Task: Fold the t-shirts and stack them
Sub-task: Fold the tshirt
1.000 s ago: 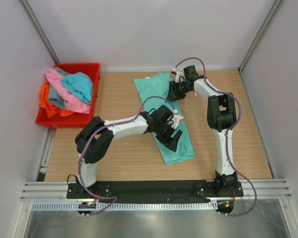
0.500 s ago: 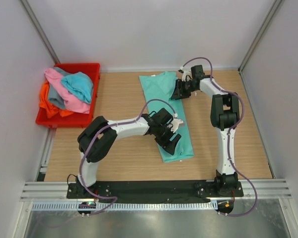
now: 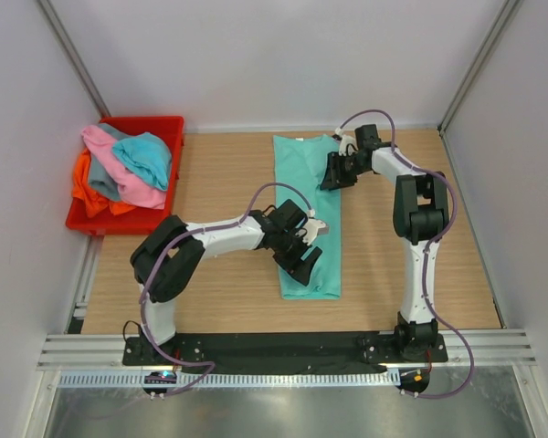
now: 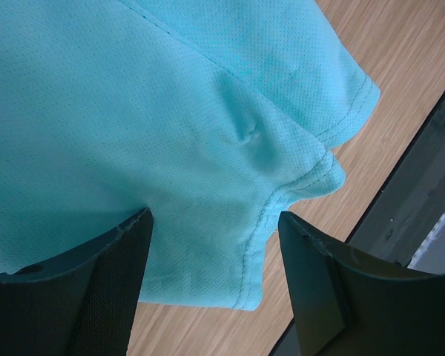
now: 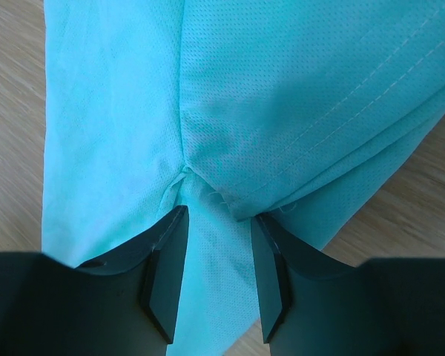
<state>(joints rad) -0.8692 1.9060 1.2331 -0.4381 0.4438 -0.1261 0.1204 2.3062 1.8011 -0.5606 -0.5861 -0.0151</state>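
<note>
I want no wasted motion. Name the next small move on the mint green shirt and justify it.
Probably close the left gripper on the mint green t-shirt. Its jaws stand open astride the cloth toward its near end, while the right gripper is part open over the cloth toward the far end; gripping both ends should let the strip be folded in half.
</note>
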